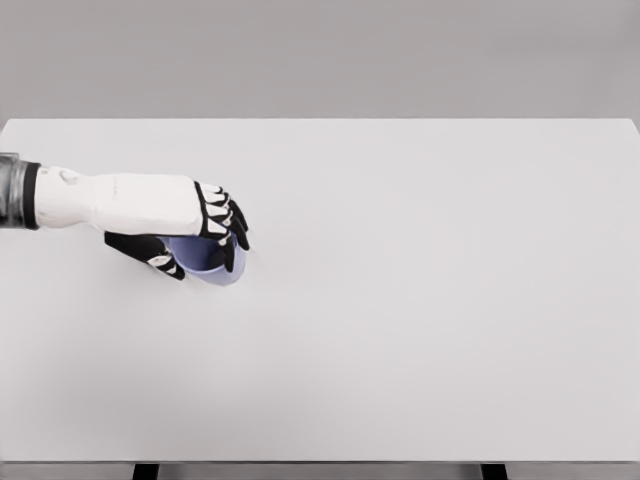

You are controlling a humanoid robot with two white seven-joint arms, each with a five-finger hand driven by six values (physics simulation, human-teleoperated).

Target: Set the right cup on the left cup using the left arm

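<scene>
My left hand [195, 232] closes its fingers around a pale-blue plastic cup [207, 258] at nine o'clock — I see only one cup shape, and whether two are already nested there I can't tell.

A wide white table [420, 330] is seen against a plain grey wall [320, 55], evenly lit; dark legs [146, 471] below.

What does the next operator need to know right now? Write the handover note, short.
Left hand: over the table's left part, fingers curled around a blue cup.
Right hand: out of view.
Cups: only one blue cup shape shows, under the hand; whether two are already nested there cannot be told. No other cup is in view on the white table.
Done: the cup is in hand.
Left: if the cups are not yet nested, lift the cup and set it on the other cup; then release, withdraw.
</scene>
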